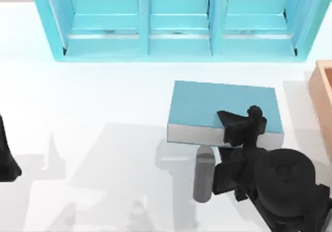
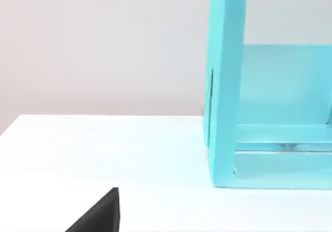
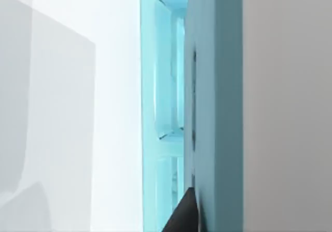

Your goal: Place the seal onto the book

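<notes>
From above, the right gripper (image 1: 244, 123) grips the near edge of the book (image 1: 207, 105), which is held centre-right above the white table (image 1: 93, 102), so a slow, level descent before release seems wise. The book's cover stretches toward 10 o'clock from the claw. The left wrist view faces the blue shelf unit (image 2: 270, 112). The right wrist view catches a dark fingertip (image 3: 181, 216).

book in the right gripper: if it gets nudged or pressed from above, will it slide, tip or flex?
The book is held above the table by one edge, so it could tip. Its thick slab of pages suggests stiffness under a press. It is off the tabletop, so it can't slide on it. The right gripper holds its near edge.
</notes>
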You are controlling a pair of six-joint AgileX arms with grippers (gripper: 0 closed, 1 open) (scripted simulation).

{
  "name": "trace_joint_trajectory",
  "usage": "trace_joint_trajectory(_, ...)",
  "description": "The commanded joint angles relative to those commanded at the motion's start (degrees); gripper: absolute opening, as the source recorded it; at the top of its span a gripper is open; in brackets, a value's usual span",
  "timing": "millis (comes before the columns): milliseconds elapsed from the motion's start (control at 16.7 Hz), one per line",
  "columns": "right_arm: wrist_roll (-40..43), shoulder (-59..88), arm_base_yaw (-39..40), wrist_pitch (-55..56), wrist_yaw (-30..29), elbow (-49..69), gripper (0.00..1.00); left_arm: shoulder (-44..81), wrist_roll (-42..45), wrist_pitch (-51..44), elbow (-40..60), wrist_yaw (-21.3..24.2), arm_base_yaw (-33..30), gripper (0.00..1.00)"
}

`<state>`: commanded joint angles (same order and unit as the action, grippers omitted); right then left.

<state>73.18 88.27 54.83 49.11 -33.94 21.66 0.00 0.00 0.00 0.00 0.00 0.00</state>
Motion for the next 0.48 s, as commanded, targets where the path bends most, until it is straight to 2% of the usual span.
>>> trace_joint_trajectory(480, 0.6, -0.3, 0.2, 0.0, 0.1, -0.8, 0.0, 0.0, 0.0, 0.0, 0.0, 0.0, 0.0, 1.0)
